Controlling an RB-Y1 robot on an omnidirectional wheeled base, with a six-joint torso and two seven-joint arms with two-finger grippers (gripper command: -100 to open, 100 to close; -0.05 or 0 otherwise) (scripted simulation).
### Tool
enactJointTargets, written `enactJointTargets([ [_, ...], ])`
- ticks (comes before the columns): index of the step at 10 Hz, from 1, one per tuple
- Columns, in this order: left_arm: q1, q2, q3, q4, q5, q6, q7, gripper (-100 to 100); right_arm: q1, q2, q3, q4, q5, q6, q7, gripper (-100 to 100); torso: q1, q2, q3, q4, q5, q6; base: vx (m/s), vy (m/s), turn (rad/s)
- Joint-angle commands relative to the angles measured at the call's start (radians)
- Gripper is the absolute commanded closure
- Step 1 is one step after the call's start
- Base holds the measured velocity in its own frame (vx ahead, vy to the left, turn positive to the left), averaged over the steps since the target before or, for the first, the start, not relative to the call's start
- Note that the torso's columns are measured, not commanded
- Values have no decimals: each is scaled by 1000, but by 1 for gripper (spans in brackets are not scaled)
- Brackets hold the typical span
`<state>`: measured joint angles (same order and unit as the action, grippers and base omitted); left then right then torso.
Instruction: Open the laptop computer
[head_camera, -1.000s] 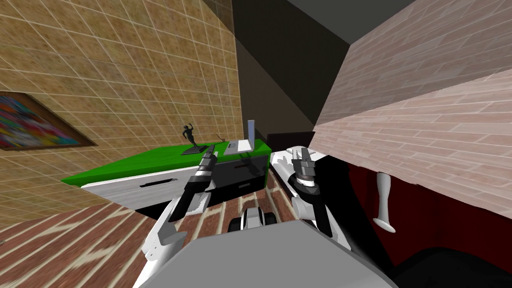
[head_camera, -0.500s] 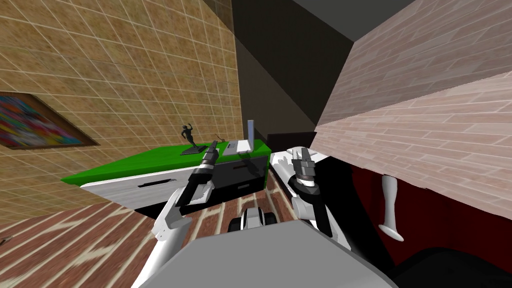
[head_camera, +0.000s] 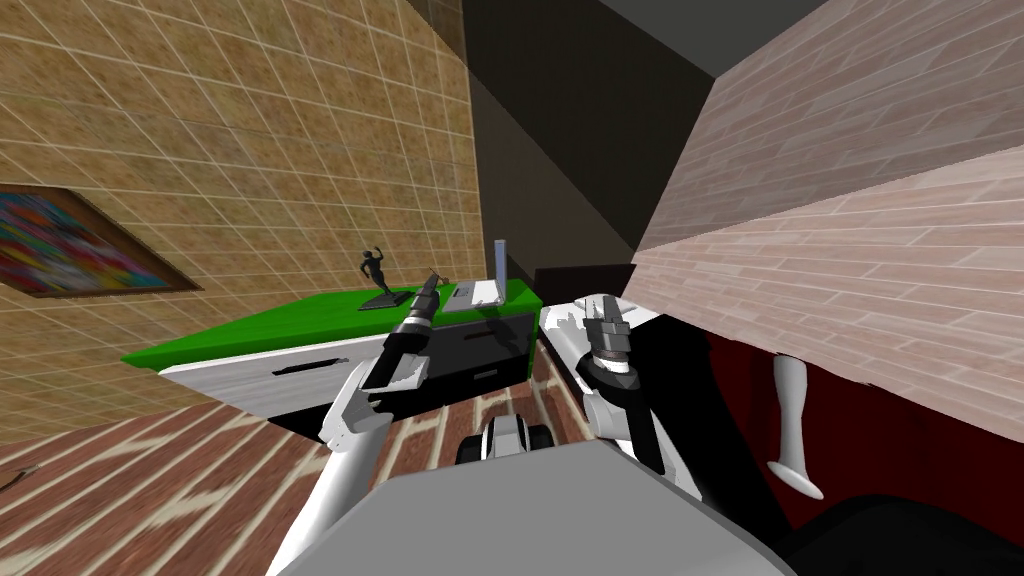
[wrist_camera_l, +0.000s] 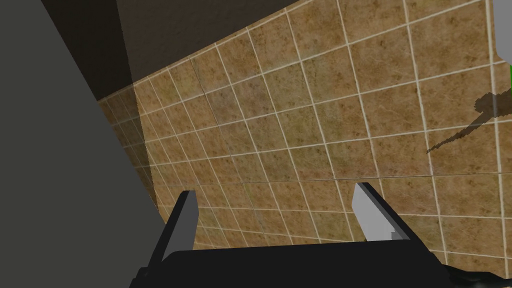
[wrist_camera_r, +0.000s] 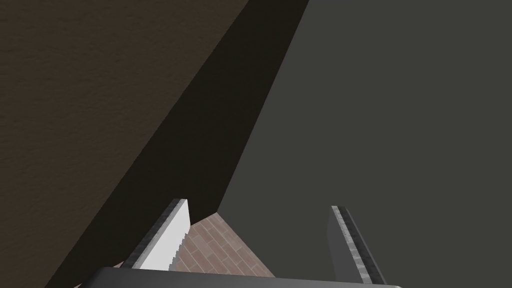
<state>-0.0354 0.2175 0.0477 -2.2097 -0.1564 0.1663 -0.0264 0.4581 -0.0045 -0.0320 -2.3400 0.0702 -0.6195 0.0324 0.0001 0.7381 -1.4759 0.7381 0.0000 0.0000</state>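
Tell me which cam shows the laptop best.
Head view: the laptop sits on the green desk top, lid upright, base flat. Left wrist view faces tiled wall, with a pale sliver at one edge that I cannot identify as it. Right wrist view faces dark flat surfaces.

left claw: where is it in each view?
Head view: left claw at the green desk, between statuette and laptop.
Left wrist view: same claw, open, pointing at the tan tiled wall.
Right wrist view: that is the right claw, open.
Shared landmark: the tan tiled wall behind the desk.
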Motion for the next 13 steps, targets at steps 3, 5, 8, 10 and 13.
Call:
enactJointTargets([
  [3, -77, 10, 6, 6, -10, 119, -10, -100, 0, 0, 0, 0, 0, 0, 0, 0, 0, -1, 0, 0, 0, 0, 24, -40, 19],
  [5, -132, 14, 9, 14, -19, 180, -18, -100, 0, 0, 0, 0, 0, 0, 0, 0, 1, 0, 0, 0, 0, 0, 20, -30, 33],
  [8, -187, 17, 12, 23, -27, 251, -25, -100, 0, 0, 0, 0, 0, 0, 0, 0, -1, 0, 0, 0, 0, 0, 18, -32, 20],
  [10, -243, 19, 16, 33, -36, 306, -33, -100, 0, 0, 0, 0, 0, 0, 0, 0, -1, -1, -1, 0, 0, 0, 32, -52, 33],
  [13, -299, 19, 19, 44, -44, 390, -41, -100, 0, 0, 0, 0, 0, 0, 0, 0, 0, 1, 0, 0, 0, 0, 16, -31, 21],
])
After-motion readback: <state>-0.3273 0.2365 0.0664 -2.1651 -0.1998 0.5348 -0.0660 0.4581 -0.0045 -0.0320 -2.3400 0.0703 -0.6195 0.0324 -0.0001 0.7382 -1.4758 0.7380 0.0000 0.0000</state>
